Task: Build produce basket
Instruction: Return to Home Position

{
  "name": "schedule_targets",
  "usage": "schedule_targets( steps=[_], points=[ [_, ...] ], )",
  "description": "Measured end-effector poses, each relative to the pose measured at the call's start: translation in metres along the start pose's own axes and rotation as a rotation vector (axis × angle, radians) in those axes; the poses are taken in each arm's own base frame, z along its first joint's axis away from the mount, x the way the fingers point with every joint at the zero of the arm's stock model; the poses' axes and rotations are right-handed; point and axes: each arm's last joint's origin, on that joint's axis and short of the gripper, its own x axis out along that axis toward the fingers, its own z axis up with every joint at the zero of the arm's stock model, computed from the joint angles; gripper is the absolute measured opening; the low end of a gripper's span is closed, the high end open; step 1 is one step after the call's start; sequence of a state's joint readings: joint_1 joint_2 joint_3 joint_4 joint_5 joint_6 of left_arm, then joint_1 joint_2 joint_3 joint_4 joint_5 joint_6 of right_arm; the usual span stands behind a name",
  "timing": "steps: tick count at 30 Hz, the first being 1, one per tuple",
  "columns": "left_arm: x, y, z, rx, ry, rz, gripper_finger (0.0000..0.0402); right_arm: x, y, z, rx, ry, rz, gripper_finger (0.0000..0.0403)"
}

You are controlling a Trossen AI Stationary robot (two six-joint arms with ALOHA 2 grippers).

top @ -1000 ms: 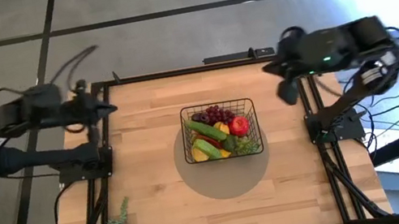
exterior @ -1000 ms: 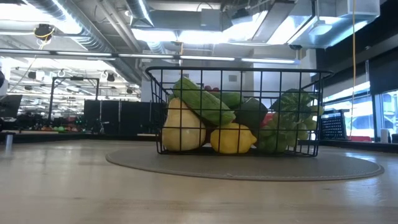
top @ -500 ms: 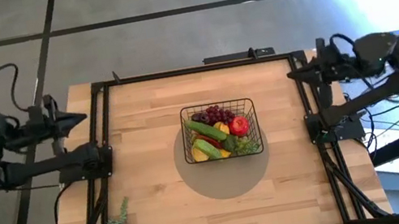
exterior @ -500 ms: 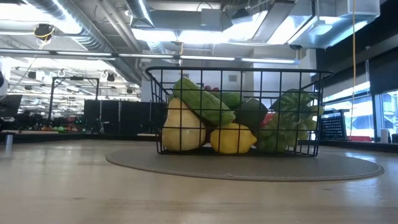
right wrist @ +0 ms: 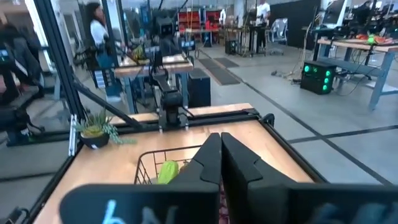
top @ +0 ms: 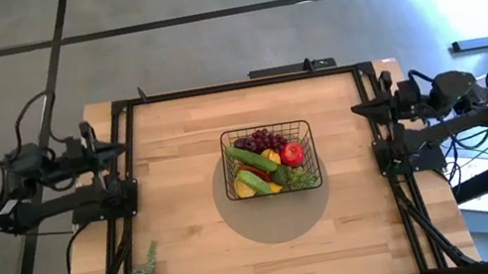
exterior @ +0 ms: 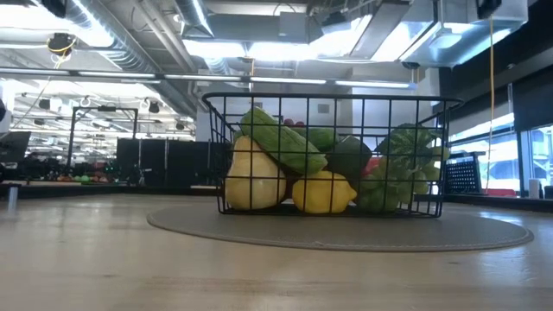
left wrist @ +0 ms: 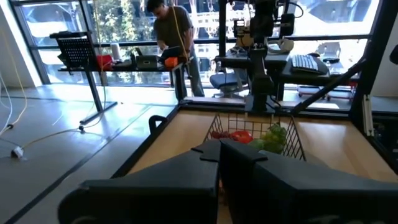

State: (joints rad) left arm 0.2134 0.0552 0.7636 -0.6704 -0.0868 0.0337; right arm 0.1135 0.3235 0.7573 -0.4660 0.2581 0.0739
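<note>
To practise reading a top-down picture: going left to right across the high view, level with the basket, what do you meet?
left gripper → basket → green cucumber → red apple → right gripper

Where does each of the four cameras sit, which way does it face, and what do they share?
High: overhead, straight down on the table; left pincer and right pincer at its side edges.
Low: table height, level at the basket; just the tips of both arms show at the top edge.
Left wrist: past its shut fingers toward basket.
Right wrist: past its shut fingers toward basket, potted plant.
Shared: the basket.

Left hand (left wrist: 219, 148), right hand (right wrist: 221, 140): both closed.
</note>
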Motion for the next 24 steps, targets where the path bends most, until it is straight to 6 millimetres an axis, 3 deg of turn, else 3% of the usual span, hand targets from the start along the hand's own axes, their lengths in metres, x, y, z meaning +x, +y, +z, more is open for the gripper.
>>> schedule_targets(
  steps=[12, 16, 24],
  points=[
    [0.005, -0.002, -0.017, -0.032, -0.011, -0.034, 0.0, -0.024, -0.01, -0.04, 0.05, -0.105, -0.001, 0.0],
    [0.015, -0.003, -0.023, -0.029, -0.037, -0.033, 0.0, -0.02, -0.01, -0.061, 0.043, -0.145, 0.0, 0.0],
    [0.045, -0.007, -0.054, -0.007, -0.074, -0.033, 0.0, -0.006, -0.008, -0.076, 0.014, -0.147, -0.012, 0.0]
  ],
)
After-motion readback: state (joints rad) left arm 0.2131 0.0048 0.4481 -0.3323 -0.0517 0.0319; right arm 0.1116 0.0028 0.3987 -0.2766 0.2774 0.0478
